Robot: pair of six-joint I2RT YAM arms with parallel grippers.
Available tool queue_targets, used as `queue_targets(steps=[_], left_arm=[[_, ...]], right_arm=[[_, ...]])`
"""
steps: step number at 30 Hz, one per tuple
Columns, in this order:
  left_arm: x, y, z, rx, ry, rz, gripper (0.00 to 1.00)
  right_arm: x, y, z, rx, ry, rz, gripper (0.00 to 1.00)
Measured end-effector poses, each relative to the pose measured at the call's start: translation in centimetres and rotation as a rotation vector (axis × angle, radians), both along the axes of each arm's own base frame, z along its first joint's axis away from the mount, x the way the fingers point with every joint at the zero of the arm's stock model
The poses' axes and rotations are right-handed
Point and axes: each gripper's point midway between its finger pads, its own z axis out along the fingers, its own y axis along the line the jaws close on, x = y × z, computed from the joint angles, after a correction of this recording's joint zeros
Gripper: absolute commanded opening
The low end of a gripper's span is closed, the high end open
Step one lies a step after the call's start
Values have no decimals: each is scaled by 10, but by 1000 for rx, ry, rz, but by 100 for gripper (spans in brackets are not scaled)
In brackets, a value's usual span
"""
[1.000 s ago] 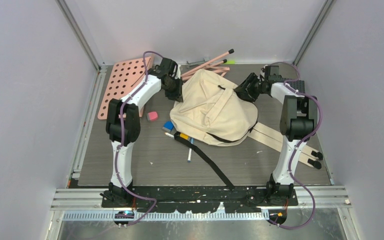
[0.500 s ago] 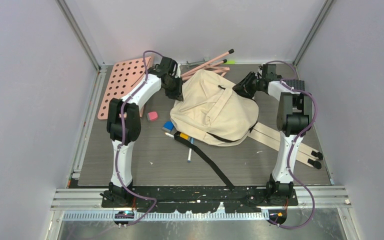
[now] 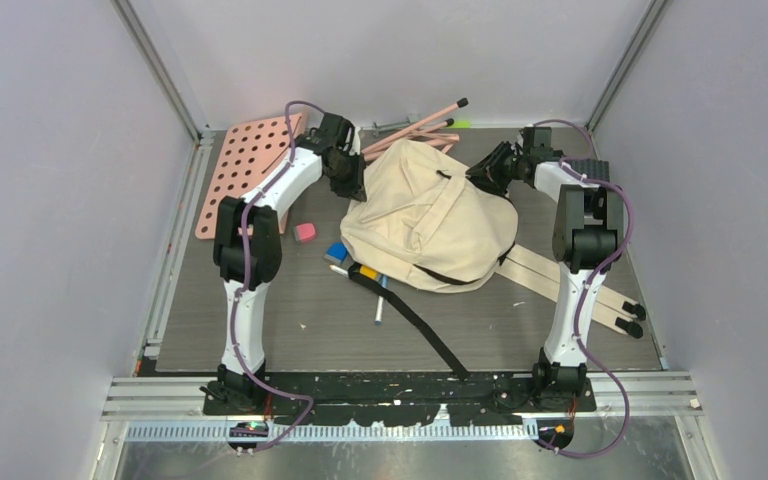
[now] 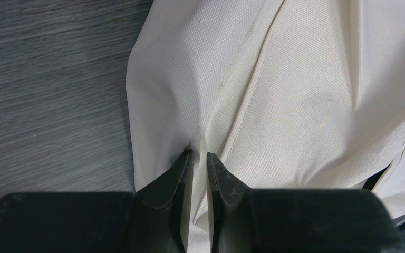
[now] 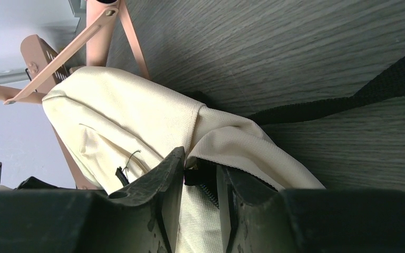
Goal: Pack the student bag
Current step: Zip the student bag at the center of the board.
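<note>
Little packed, we judge: eraser point(image 3: 304, 232), pen point(image 3: 379, 308) outside student bag point(image 3: 430, 220); left fingers point(image 4: 176, 179) pinch its cloth; right fingers point(image 5: 158, 184): grip unclear.

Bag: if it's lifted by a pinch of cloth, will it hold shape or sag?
Probably sags: the bag lies slumped and creased, and the left gripper pinches a thin fold. The cloth would likely stretch taut before the bulk rises. Its loose strap would probably trail.
</note>
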Motion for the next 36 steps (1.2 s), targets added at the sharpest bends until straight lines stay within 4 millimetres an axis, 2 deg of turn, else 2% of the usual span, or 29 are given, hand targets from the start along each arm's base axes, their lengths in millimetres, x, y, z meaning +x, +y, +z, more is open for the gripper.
queue_targets(steps=[7,13,20,25,30,34,35,36], left_arm=[[0,0,0,-1,1,2,15],[0,0,0,-5,5,13,0],[2,1,0,-8,6,26,0],[4,4,-7,-9,9,60,0],[3,7,-17,-17,26,93,0],[1,8,-15,-31,24,108,0],[1,7,-14,-39,21,105,3],[1,6,-12,-48,17,100,10]], right_arm=[[1,0,1,2,-6,-6,29],[1,-3,9,-15,-21,-22,19],[1,-7,16,-53,-25,-46,15],[-4,-13,16,-127,-18,-60,14],[-11,-22,16,-214,-8,-68,14],[-17,-27,13,-252,0,-64,16],[-18,-27,13,-253,0,-61,16],[-19,-27,13,-252,1,-58,17]])
